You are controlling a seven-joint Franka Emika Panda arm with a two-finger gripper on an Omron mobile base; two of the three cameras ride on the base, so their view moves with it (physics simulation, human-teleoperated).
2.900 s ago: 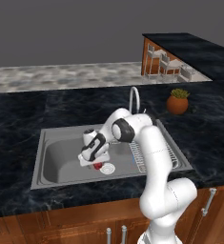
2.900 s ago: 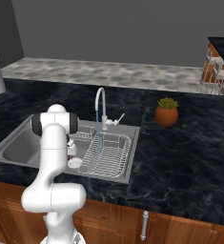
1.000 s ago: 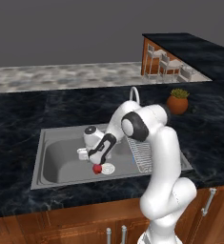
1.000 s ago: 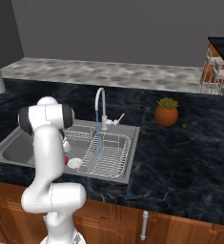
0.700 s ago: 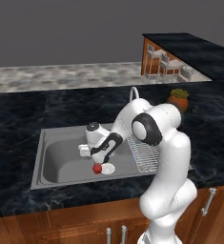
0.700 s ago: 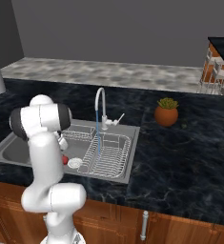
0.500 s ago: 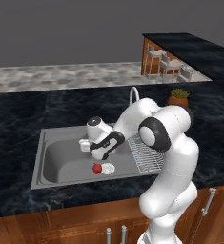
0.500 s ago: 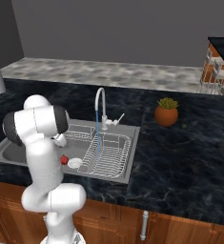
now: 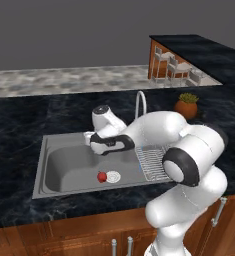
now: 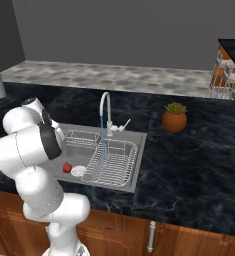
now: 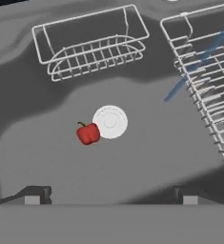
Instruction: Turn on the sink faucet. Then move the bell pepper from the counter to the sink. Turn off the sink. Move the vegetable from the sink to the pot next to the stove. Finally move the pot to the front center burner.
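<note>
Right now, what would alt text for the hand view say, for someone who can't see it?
A small red bell pepper lies on the grey sink floor, touching the round white drain. A wire basket sits behind, a wire rack on the right, with a thin blue water stream over it.

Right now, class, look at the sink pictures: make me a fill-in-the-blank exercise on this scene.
1. The bell pepper lies in the ____.
2. Beside it sits the round white ____.
3. The claw above the basin is ____.
4. Water runs from the faucet onto the wire ____.

Missing words: sink; drain; open; rack
</note>
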